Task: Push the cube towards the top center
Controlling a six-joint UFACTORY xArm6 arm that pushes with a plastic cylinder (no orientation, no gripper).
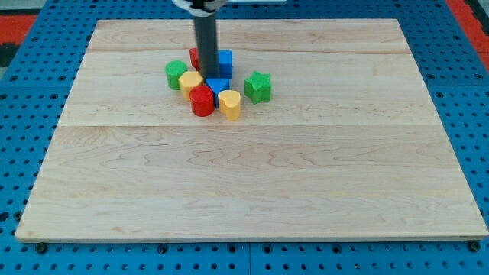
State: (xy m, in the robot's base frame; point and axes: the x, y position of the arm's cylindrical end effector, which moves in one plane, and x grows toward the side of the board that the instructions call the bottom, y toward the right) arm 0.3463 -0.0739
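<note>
The blue cube (225, 63) sits in a tight cluster of blocks at the view's upper middle of the wooden board (252, 183). My tip (208, 77) stands just left of the cube, in the middle of the cluster. A red block (194, 56) shows behind the rod to the left. A blue triangular block (218, 85) lies just below the tip. A yellow block (190, 81), a red cylinder (202, 101) and a yellow heart-like block (229, 105) sit below. A green cylinder (176, 75) is at the cluster's left and a green star (258, 86) at its right.
The board rests on a blue perforated table (23, 114). The board's top edge (252, 21) runs a short way above the cluster.
</note>
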